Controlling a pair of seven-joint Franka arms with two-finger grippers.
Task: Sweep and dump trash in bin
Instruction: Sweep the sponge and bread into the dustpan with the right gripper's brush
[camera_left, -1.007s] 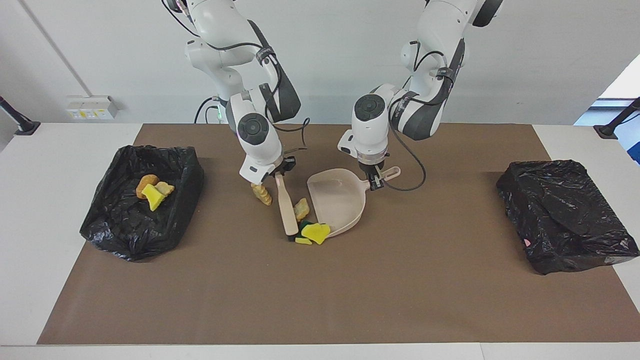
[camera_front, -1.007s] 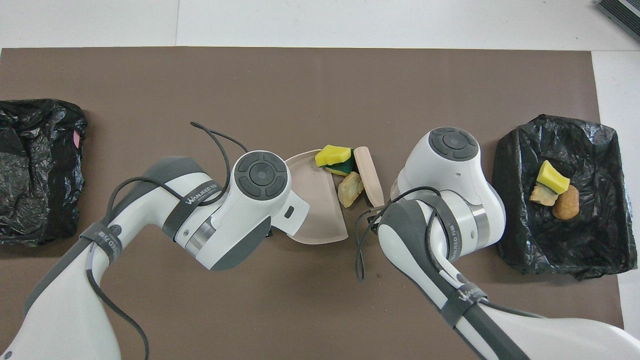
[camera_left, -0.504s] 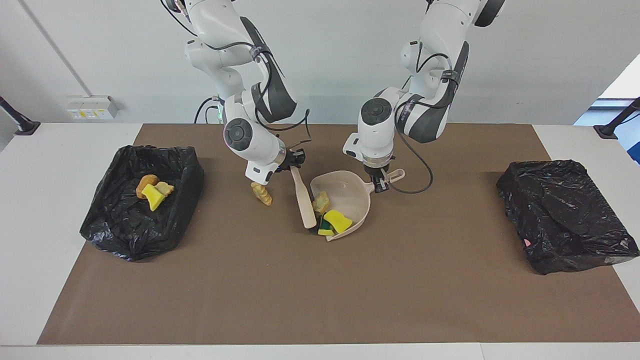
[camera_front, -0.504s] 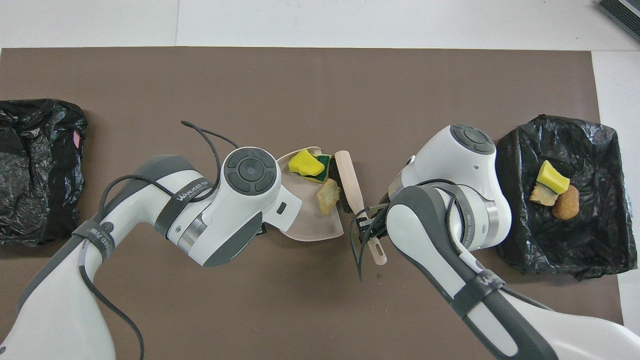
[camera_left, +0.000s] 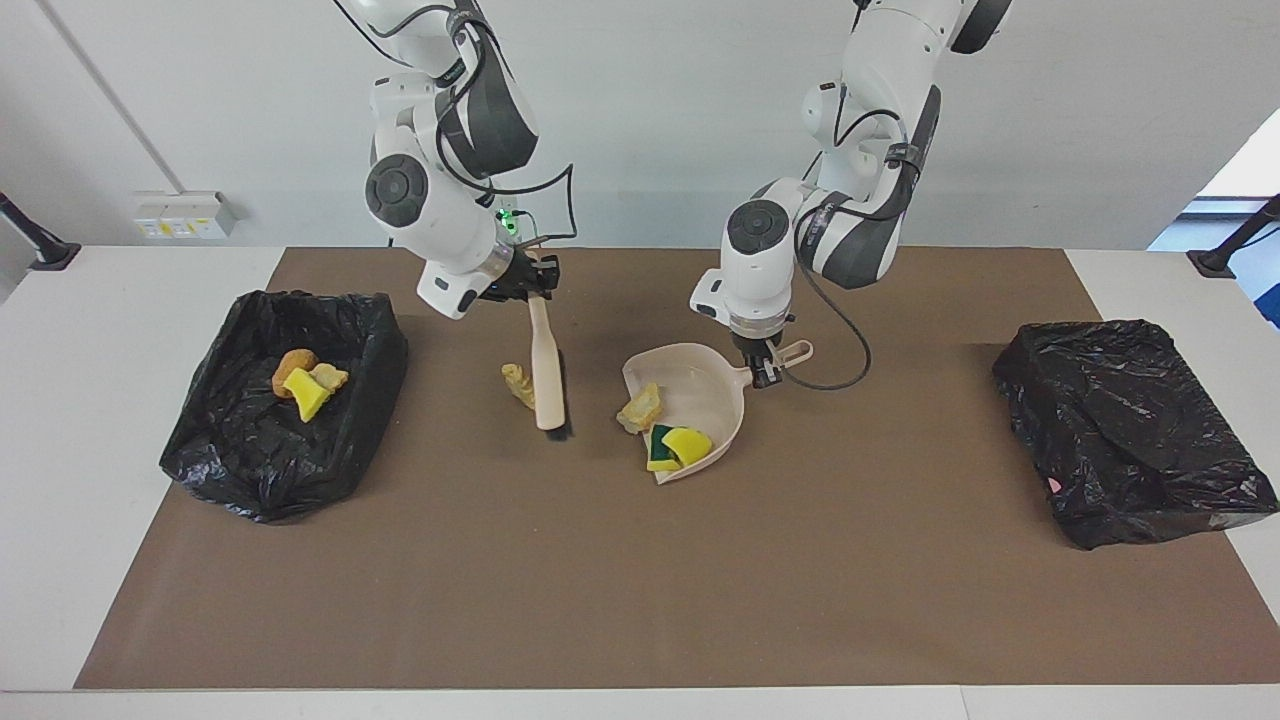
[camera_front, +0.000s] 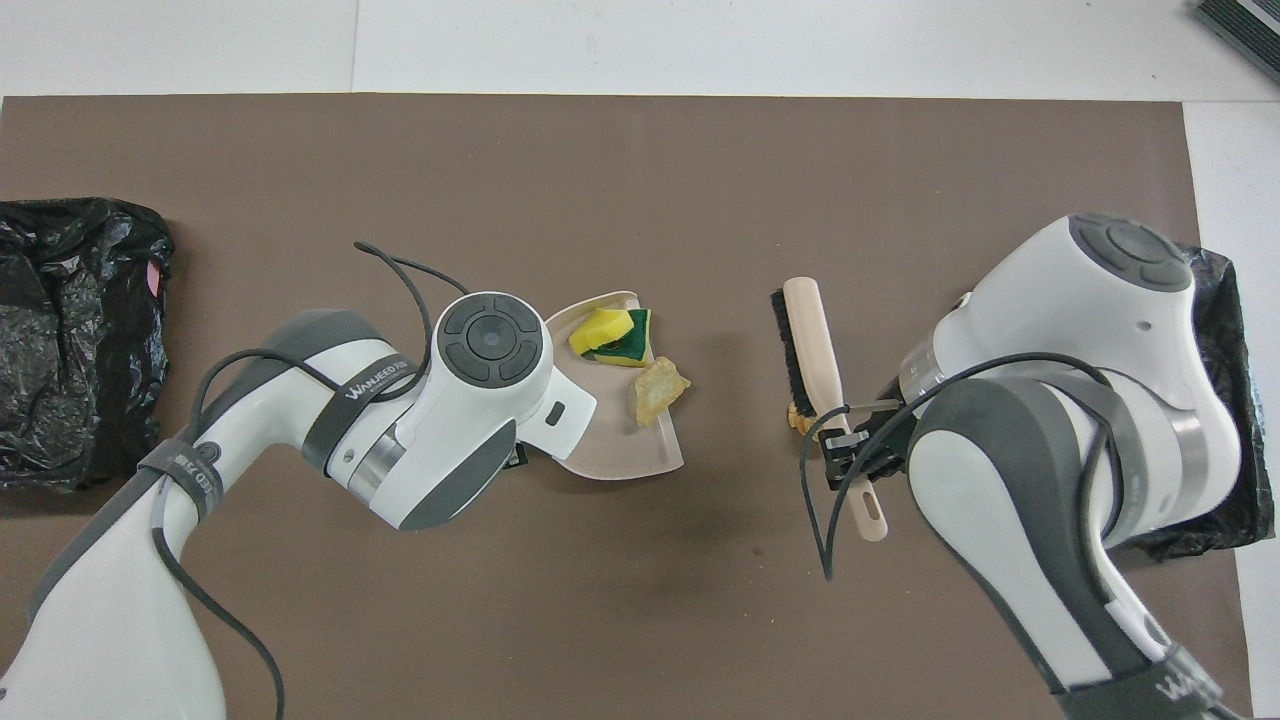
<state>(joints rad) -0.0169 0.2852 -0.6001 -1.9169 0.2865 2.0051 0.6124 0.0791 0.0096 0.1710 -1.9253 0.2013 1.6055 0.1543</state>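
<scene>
With the right pincer (camera_left: 528, 290) clamped on the brush (camera_left: 546, 375) and the left pincer (camera_left: 762, 372) clamped on the dustpan (camera_left: 690, 395), set the bristles beside the stray bread chunk (camera_left: 519, 383) and sweep it panward.

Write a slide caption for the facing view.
Beige plastic dustpan holding yellow sponge and bread chunk; beige brush lifted.

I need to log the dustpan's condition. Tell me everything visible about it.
The dustpan looks like beige plastic: a shallow scoop with a raised rim and a short looped handle. It rests on the brown mat at mid-table, the left gripper shut on its handle. A yellow-green sponge and a bread chunk lie at its open mouth.
</scene>
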